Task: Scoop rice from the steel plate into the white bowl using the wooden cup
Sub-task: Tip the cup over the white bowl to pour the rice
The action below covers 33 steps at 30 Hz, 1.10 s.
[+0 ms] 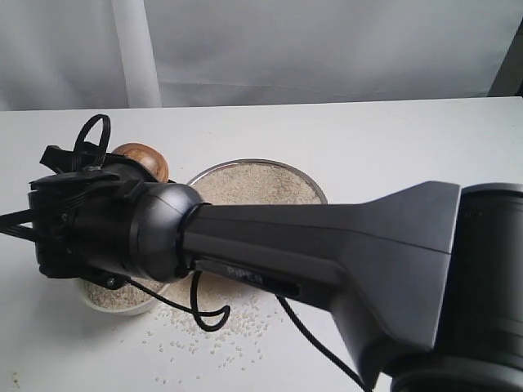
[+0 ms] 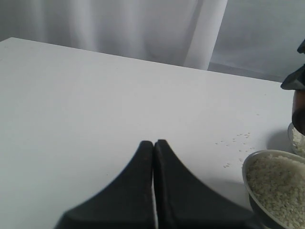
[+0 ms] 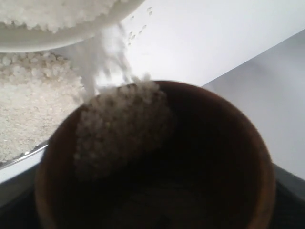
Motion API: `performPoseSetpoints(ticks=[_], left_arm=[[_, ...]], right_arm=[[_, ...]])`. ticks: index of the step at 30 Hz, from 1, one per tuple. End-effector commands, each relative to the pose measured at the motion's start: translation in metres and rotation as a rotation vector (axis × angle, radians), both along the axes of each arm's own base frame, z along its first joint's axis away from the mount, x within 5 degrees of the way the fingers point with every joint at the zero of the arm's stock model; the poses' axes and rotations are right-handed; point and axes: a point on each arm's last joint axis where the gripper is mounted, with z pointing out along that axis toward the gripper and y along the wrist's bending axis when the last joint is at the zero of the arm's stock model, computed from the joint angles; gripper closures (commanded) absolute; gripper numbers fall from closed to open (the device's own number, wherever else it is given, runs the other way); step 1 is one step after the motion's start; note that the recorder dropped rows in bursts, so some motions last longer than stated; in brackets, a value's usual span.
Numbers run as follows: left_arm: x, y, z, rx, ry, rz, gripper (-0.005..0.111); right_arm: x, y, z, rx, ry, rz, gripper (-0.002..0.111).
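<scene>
Pouring: right gripper (image 1: 122,171) apparently clamps the tilted wooden cup (image 3: 190,157); rice (image 3: 119,124) spills into the white bowl (image 3: 43,40) beneath it; left gripper (image 2: 153,143), jaws pressed together.

Lab-like robot test bench: plain white table (image 1: 368,131), pale curtain backdrop (image 1: 245,49), black robot arm (image 1: 327,245).

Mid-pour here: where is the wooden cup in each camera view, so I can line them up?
Exterior view: the wooden cup sits upper left, half hidden behind the right arm.
Left wrist view: a brown sliver at the picture's right edge.
Right wrist view: it fills the lower picture, rice spilling out.
Shared landmark: the steel plate, in all three.
</scene>
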Motion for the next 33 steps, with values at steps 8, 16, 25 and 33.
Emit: performPoseSetpoints(ticks=[8, 16, 25, 33], left_arm=[[0.0002, -0.0006, 0.0017, -0.007, -0.010, -0.008, 0.107], [0.0002, -0.0006, 0.0017, -0.007, -0.010, -0.008, 0.107], [0.0002, -0.0006, 0.0017, -0.007, -0.010, -0.008, 0.107], [0.0002, -0.0006, 0.0017, -0.007, -0.010, -0.008, 0.107]], right_arm=[[-0.0051, 0.0049, 0.0085, -0.042, -0.068, 0.058, 0.108], [-0.0049, 0.0055, 0.0094, -0.071, -0.085, 0.082, 0.108], [-0.0067, 0.0078, 0.0122, -0.105, -0.128, 0.113, 0.108], [-0.0098, 0.0116, 0.0139, -0.108, -0.152, 0.143, 0.108]])
